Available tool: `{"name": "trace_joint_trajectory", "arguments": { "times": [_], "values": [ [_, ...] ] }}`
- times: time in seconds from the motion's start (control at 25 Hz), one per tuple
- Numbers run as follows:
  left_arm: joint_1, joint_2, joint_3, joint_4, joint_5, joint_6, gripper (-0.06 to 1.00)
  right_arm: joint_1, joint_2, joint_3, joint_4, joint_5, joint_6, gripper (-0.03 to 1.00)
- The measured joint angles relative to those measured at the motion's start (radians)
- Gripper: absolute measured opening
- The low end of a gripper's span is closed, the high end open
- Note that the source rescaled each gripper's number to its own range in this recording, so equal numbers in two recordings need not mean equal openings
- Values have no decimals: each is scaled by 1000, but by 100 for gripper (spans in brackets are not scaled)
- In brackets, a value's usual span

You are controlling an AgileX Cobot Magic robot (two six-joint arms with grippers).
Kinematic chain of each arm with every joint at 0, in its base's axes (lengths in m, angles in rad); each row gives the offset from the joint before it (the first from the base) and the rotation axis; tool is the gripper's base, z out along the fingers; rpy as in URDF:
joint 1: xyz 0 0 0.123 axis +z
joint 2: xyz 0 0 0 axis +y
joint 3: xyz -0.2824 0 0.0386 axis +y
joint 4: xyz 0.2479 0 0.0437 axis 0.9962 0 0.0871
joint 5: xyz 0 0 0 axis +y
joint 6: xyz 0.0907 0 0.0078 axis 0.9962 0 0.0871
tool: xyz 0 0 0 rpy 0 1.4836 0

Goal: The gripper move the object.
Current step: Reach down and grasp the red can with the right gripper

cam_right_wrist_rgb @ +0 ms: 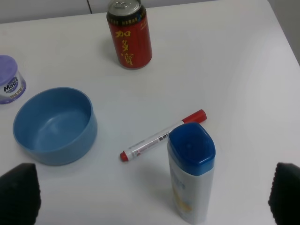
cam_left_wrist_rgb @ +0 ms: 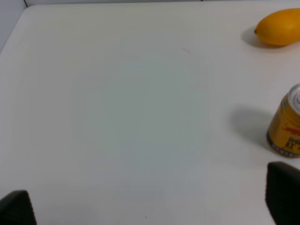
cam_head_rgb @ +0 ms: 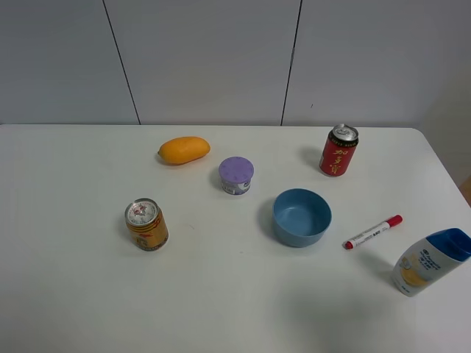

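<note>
mango | gold can | purple-lidded tub | blue bowl | marker | shampoo bottle

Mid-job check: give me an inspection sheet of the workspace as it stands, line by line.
Surface: white table, no spills seen.
Job's things: red can upright at the far right, apart from everything else.
Clutter: gold can, mango, purple-lidded tub, empty blue bowl, marker lying beside the bowl, shampoo bottle standing near the right edge.
Grippers: left claw open, holding nothing, near the gold can; right claw open, holding nothing, near the shampoo bottle; neither shows in the high view.
Cables: nothing seen.
Surroundings: grey wall panels behind the table.
</note>
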Motion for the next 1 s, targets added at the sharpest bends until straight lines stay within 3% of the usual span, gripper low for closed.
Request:
{"name": "trace_joint_trajectory", "arguments": {
  "times": [1.0],
  "values": [
    [0,0,0,0,0,0,100,0,0,0,0,0,0,100]
  ]
}}
